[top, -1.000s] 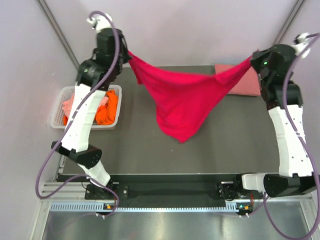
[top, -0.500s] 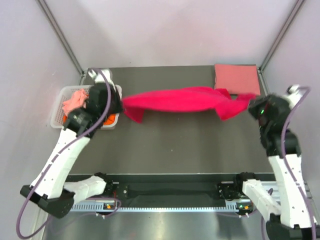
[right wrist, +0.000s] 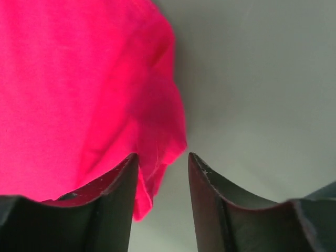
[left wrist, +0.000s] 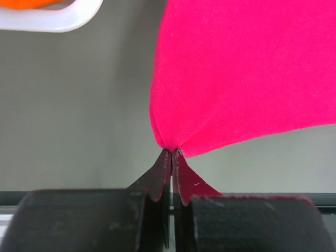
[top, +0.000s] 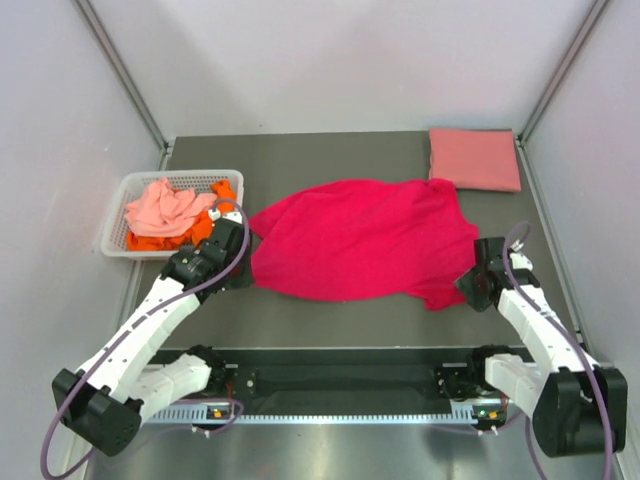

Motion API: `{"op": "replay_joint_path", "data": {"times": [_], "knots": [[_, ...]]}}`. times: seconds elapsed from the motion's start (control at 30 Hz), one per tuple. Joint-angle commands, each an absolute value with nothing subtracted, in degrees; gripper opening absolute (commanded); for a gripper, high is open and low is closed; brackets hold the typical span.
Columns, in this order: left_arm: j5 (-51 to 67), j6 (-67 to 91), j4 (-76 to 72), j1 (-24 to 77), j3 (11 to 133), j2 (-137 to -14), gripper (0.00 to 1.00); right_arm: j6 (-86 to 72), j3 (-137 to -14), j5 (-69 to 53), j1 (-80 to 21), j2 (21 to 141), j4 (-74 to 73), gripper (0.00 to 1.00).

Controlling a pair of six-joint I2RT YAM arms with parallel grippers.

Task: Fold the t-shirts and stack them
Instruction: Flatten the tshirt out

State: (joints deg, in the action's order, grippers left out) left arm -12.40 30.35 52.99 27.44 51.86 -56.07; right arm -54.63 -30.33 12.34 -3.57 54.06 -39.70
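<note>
A magenta-red t-shirt (top: 360, 240) lies spread on the dark table (top: 340, 160). My left gripper (top: 240, 262) is shut on its near left corner; the left wrist view shows the cloth (left wrist: 247, 73) pinched between the fingertips (left wrist: 171, 153). My right gripper (top: 470, 285) stands open at the shirt's near right corner, with the cloth's tip (right wrist: 147, 178) loose between its fingers. A folded salmon pink t-shirt (top: 473, 158) lies at the far right. Pale coral (top: 165, 205) and orange (top: 205, 225) t-shirts sit crumpled in the basket.
The white slotted basket (top: 118, 215) stands at the table's left edge, just behind my left arm; its rim (left wrist: 52, 21) shows in the left wrist view. Grey walls close in the table on three sides.
Both arms came down and toward the near edge, laying the hanging magenta-red t-shirt flat on the table. My right gripper has opened and let go of its corner.
</note>
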Motion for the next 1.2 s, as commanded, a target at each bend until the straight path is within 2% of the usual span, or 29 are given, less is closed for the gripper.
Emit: {"op": "replay_joint_path", "data": {"times": [0.0, 0.1, 0.27, 0.4, 0.7, 1.17], "knots": [[-12.5, 31.3, 50.7, 27.4, 52.3, -54.8, 0.00, -55.6, -34.0, 15.4, -3.0, 56.9, -42.6, 0.46], [-13.1, 31.3, 50.5, 27.4, 53.3, -55.5, 0.00, -56.9, -33.8, 17.4, -3.0, 57.0, -45.1, 0.54], [-14.6, 30.2, 49.8, 27.4, 55.2, -56.9, 0.00, -56.2, -33.7, 16.9, -2.9, 52.5, -43.2, 0.55], [-21.5, 28.4, 52.0, 27.4, 58.9, -58.7, 0.00, -56.7, -35.5, 20.3, -2.9, 49.5, -45.1, 0.56], [-23.4, 26.8, 51.6, 27.4, 59.4, -59.3, 0.00, -53.1, -34.5, 19.4, -1.1, 52.4, -38.7, 0.45], [-22.1, 26.3, 50.7, 27.4, 57.9, -58.4, 0.00, -52.2, -37.4, 19.8, -0.4, 59.5, -35.2, 0.45]]}}
